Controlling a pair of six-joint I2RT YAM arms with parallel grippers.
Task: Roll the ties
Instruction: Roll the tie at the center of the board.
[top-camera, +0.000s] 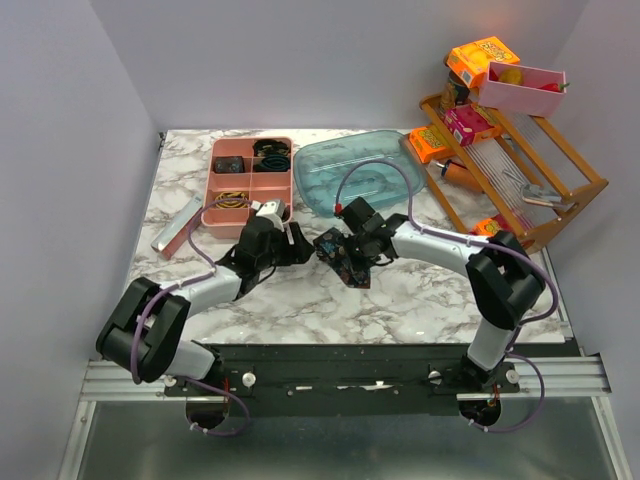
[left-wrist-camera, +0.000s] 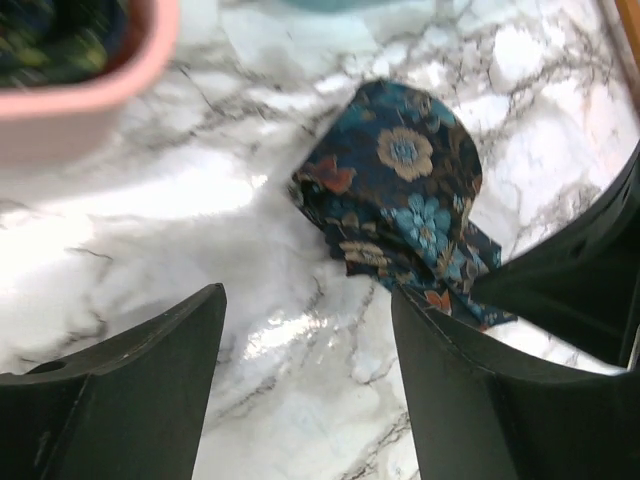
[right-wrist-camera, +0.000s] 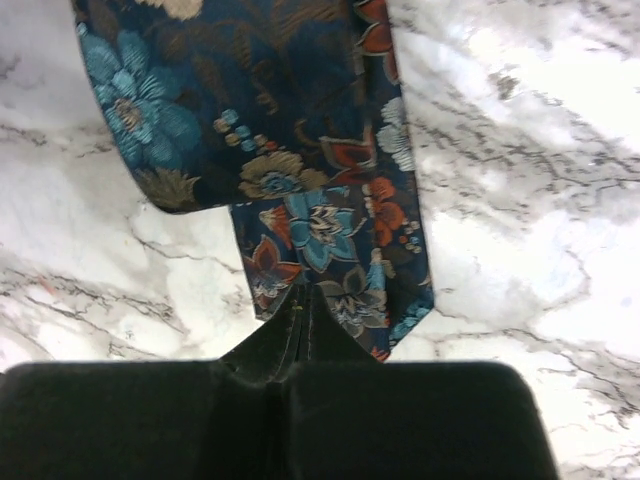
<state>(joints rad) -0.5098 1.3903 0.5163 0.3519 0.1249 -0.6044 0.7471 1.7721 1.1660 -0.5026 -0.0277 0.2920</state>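
A navy floral tie (top-camera: 340, 256) lies mid-table, loosely rolled into a bundle (left-wrist-camera: 400, 185) with its tail end trailing out to the right. My left gripper (left-wrist-camera: 308, 295) stands open just to the left of the roll; only bare marble shows between its fingers (left-wrist-camera: 150, 370). The right finger's tip sits at the edge of the fabric. My right gripper (right-wrist-camera: 305, 292) is shut, its tips over the tail of the tie (right-wrist-camera: 300, 200) just below the roll. In the top view the two grippers (top-camera: 298, 245) (top-camera: 352, 250) flank the bundle closely.
A pink compartment tray (top-camera: 250, 183) with small dark items sits behind the left gripper, a blue tray (top-camera: 352, 172) beside it. A wooden rack (top-camera: 520, 175) with boxes and a pink bin (top-camera: 522, 88) fills the back right. A silver bar (top-camera: 178, 228) lies at the left.
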